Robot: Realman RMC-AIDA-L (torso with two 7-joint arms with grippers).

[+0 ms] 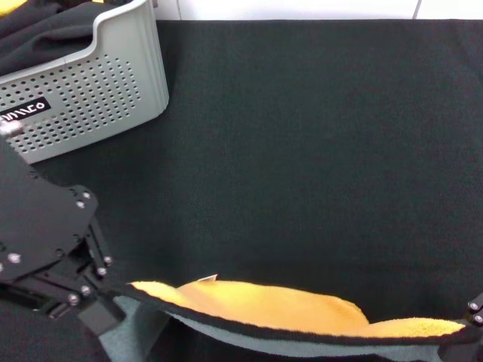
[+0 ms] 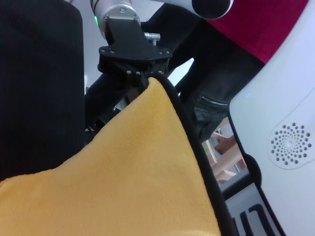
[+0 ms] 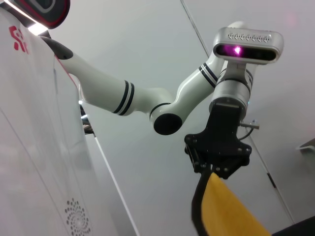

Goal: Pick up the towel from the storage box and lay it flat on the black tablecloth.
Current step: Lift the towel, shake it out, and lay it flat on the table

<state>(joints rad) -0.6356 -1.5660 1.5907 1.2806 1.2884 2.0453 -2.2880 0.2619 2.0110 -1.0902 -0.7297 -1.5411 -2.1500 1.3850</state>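
Observation:
The towel point(image 1: 279, 305) hangs stretched between my two grippers just above the near edge of the black tablecloth point(image 1: 317, 151), yellow face up, grey-green face below, black edging along the front. My left gripper point(image 1: 113, 296) is shut on its left corner; it also shows in the right wrist view point(image 3: 215, 172), pinching the towel point(image 3: 231, 211). My right gripper point(image 1: 469, 326) is shut on the right corner, and shows in the left wrist view point(image 2: 145, 78) above the yellow towel point(image 2: 123, 172). The light grey storage box point(image 1: 98, 83) stands at the far left.
A dark cloth point(image 1: 45, 38) and a bit of yellow point(image 1: 15, 6) lie in the storage box. A white strip point(image 1: 302, 9) runs beyond the tablecloth's far edge. The tablecloth stretches wide between the box and the towel.

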